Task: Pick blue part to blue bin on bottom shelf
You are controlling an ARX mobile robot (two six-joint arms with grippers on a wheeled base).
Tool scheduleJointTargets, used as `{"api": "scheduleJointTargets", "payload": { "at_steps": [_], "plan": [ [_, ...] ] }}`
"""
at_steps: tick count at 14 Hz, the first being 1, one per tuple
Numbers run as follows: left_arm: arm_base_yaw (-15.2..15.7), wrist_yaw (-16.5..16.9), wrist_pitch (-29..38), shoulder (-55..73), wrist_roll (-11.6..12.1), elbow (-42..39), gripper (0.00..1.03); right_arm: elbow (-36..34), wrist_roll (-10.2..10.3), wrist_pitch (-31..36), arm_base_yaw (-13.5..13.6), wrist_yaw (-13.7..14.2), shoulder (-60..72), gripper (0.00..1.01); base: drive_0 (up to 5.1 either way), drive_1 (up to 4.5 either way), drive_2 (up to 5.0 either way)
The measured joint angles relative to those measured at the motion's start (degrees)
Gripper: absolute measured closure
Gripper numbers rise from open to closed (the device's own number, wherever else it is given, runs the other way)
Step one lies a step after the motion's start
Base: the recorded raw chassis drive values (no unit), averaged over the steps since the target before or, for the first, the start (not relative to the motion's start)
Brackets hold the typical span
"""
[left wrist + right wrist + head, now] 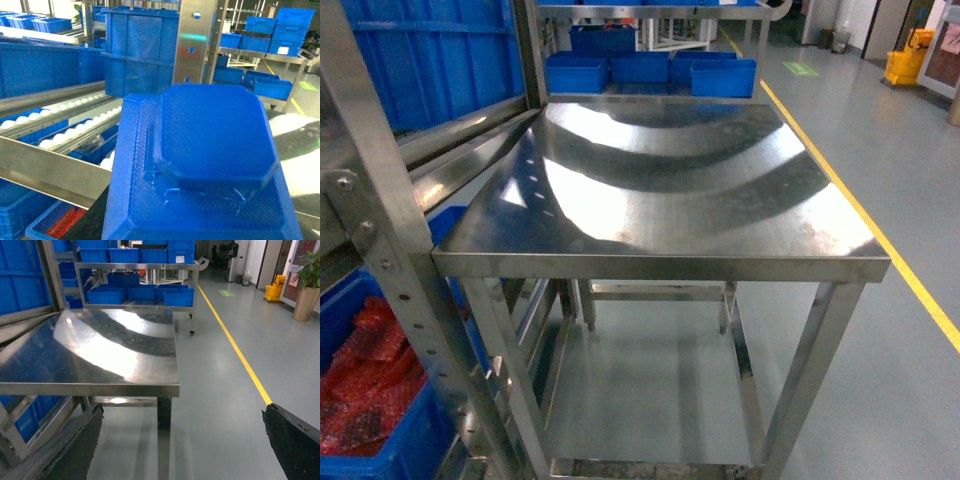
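Two wrist views plus head. Steel table (670, 190) fills the head view, top bare and glare-streaked, front edge running left to right, right edge near a yellow floor line (860, 215); grey floor beyond it is open. Rack upright (380, 240) with bolt holes crowds the left edge.

Blue part (200, 165) fills most of the left wrist view: flat textured blue plastic, raised rounded-square centre on a wider base, very close to the lens, bottom cut off. Left gripper most likely gripping it, but can't tell how wide it stands.

Past the part, a shelf above the bottom one (55, 172): silver front rail, rows of white rollers behind. Blue bin (55, 225) below the rail, only a corner visible, something red inside, hard to make out. Tall blue crate (137, 52) stands behind the rollers.

Right gripper (182, 450): dark fingers (292, 440) at both lower corners, spread wide, nothing between, over floor beside the table's corner.
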Motion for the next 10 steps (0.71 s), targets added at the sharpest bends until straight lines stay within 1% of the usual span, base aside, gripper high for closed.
{"api": "scheduleJointTargets", "payload": {
  "at_steps": [8, 10],
  "plan": [
    [0.1, -0.1, 0.0, 0.0, 0.0, 0.0, 0.60, 0.0, 0.0, 0.0, 0.0, 0.0, 0.0, 0.03, -4.9, 2.44, 2.4],
    [0.1, 0.0, 0.0, 0.0, 0.0, 0.0, 0.60, 0.0, 0.0, 0.0, 0.0, 0.0, 0.0, 0.03, -4.9, 1.52, 3.3]
  ]
}}
